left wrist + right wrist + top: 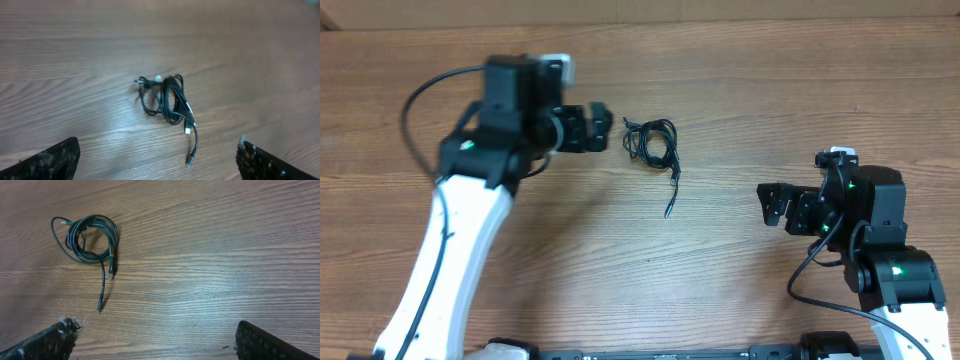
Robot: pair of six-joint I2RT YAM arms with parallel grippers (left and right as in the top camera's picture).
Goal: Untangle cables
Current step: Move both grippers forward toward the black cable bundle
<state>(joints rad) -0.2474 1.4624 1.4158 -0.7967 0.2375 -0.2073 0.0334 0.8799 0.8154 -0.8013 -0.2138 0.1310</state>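
The cables [652, 144] lie as one small black coiled bundle on the wooden table, with a loose tail ending in a plug [669, 208] trailing toward the front. My left gripper [608, 127] hovers just left of the bundle, open and empty. From the left wrist, the cables [169, 100] sit ahead of the open left gripper [159, 159], their plug end [190, 161] lying between the finger line. My right gripper [767, 203] stands open, well to the right of the tail. The right wrist view has the cables [91, 237] at upper left, far from the open right gripper [156, 341].
Bare wood-grain tabletop [740, 90] surrounds the bundle on all sides. The white arms with their thick black wires [420, 95] come in from the front left and front right. A dark rail [660, 353] runs along the table's front edge.
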